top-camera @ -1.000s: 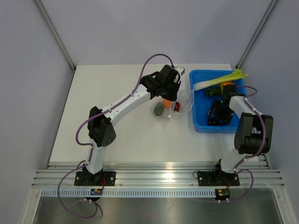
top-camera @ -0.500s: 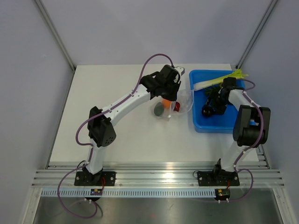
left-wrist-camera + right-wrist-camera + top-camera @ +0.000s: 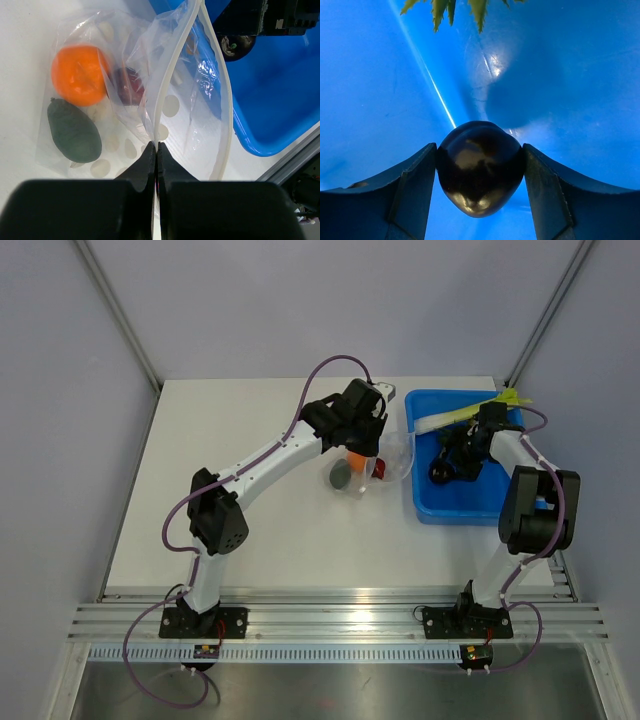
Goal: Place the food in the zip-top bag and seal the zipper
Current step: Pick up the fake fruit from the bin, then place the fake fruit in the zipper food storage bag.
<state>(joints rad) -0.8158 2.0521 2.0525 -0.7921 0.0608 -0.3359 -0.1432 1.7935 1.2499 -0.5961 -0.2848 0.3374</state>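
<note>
Now, R tool (image 3: 479,152): fruit (image 3: 480,180), L tool (image 3: 157,146): bag (image 3: 197,95)

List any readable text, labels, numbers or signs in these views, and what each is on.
No text is readable in any view.
Small tag below the left arm's base: too small to read.
Small tag below the right arm's base: too small to read.
White marks on the right arm's black wrist housing: blurred.
White ovals on the zip-top bag: plain spots, no lettering.
</note>
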